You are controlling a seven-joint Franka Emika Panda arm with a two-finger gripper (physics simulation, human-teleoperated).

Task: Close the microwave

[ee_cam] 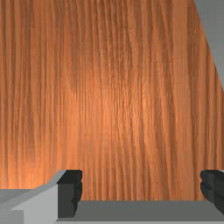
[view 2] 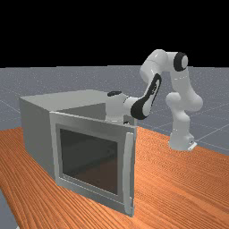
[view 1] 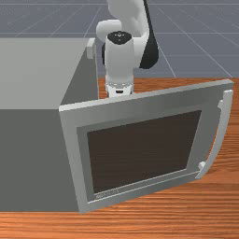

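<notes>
Gridded grey floor [view 1: 200, 42] behind, then the orange-brown wooden table [view 1: 186, 210]. Microwave [view 1: 32, 154] on it, at nine o'clock in the front view. Its door [view 1: 144, 149] is swung wide, reaching from about the centre toward three o'clock, dark window [view 2: 89, 159] set in the frame, curved handle [view 1: 221, 139] on the free edge at three. Hinge side joins the microwave's near corner. Gripper [ee_cam: 142, 188] sits just past the door's top edge, near twelve in the front view, on the inner-face side. Fingers [ee_cam: 69, 194] stand wide apart, nothing clasped between them; whether any part of them brushes the door, can't tell. White-and-grey arm [view 2: 156, 67] comes in from about two o'clock in the far view, its base [view 2: 181, 138] nearer four. Step in hand, my reading: getting into place for the closing push; the closing swing itself remains to be done. Inner side looks wrong for that: pressing outward from here would likely open the door more. Next move calls for lifting clear, passing over the top edge or round by the handle, then bearing on the outer face near the free edge and sweeping it back toward the microwave. Main risk: snagging the door's rim on the way across.
</notes>
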